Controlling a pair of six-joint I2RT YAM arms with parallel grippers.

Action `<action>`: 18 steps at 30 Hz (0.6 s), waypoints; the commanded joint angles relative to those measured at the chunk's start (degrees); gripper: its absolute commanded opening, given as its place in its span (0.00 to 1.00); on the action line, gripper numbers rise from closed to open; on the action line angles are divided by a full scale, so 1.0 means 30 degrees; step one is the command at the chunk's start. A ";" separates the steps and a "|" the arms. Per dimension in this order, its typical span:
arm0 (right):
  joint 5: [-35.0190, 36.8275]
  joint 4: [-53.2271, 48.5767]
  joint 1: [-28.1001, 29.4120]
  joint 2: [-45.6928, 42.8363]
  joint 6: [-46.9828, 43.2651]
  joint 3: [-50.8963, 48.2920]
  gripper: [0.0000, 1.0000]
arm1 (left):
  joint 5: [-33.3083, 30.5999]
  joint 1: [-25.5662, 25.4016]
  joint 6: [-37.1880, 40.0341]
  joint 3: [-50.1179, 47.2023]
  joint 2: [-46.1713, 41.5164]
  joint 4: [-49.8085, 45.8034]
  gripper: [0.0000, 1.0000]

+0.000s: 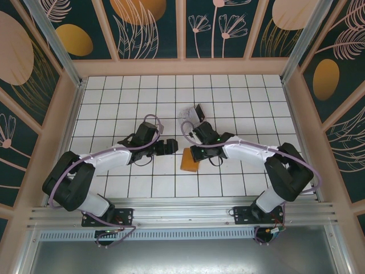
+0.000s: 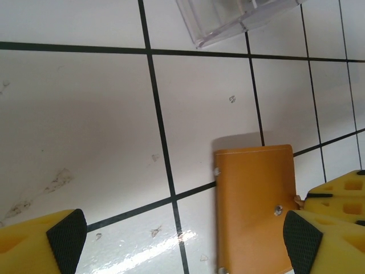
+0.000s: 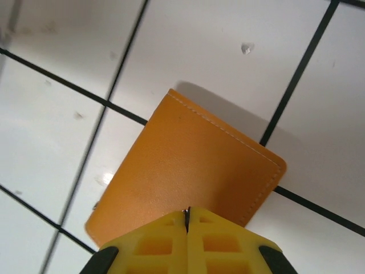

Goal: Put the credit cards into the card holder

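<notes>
The card holder [image 1: 189,161] is on the white table [image 1: 228,182], between my two arms and shut like a book. My right gripper [image 3: 187,212] has its yellow fingers pressed together at one edge of it. I think it is pinching that edge to keep the card holder from sliding, or to pull it open. My left gripper [image 2: 182,242] is spread wide just beside the other edge and is not touching anything. I think it waits there to help open the flap. The little dark snap [image 2: 278,210] faces up.

I cannot see inside the card holder, so I cannot tell if any credit cards are in it. I cannot tell if it lies flat or is lifted a bit. A clear case [image 2: 228,20] sits farther back, cut off at the picture's edge. A dark flat thing [image 1: 199,112] stands by it. It may be a card, but it is too small to tell.
</notes>
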 commanded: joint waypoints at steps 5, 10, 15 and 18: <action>-0.4951 0.4504 -0.1949 -0.2973 0.3358 -0.2329 0.00 | 0.0133 -0.0084 -0.0132 -0.0546 -0.1579 0.1431 0.90; -0.6398 0.6000 -0.2639 -0.3991 0.4547 -0.2968 0.00 | 0.0907 -0.0086 0.0097 -0.0790 -0.1874 0.2002 0.88; -0.6962 0.7062 -0.2690 -0.3840 0.5176 -0.3109 0.00 | 0.1512 -0.0251 0.0007 -0.0987 -0.1672 0.2578 0.83; -0.7085 0.7356 -0.2696 -0.3773 0.5554 -0.3110 0.00 | 0.1917 -0.0497 -0.0299 -0.1124 -0.1194 0.3148 0.81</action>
